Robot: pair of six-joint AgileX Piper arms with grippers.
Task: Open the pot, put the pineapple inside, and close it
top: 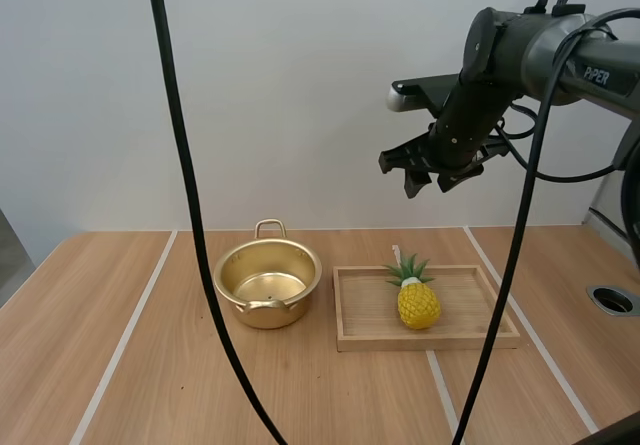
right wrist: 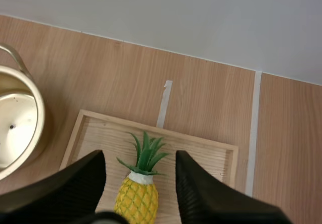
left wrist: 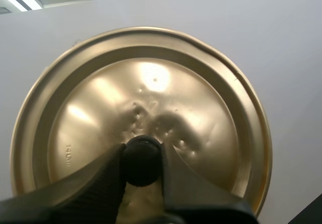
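Well, the pale wooden table (top: pixel 100 315) carries two things side by side. To the right is a shallow rectangular wooden tray (top: pixel 470 310), and just beside it to the left is a round gold-coloured metal pot (top: pixel 268 315) with two loop handles, standing open and empty. Its matching gold metal lid (left wrist: pixel 201 108) is off, held up by the left gripper (left wrist: pixel 142 151), whose jaws are clamped on the small black knob (left wrist: pixel 142 166) at the lid's centre. The right gripper (top: pixel 428 180) hangs high above the tray, jaws spread wide with nothing between them. Lying on the tray, leaves pointing toward the far edge, is the small yellow toy pineapple (top: pixel 418 303) with a green crown. I'd judge it light and fairly rigid, perhaps a little slick on its bumpy skin. The plump yellow body, taken across its width, looks the safer hold, since the thin leaves would likely bend or slip.
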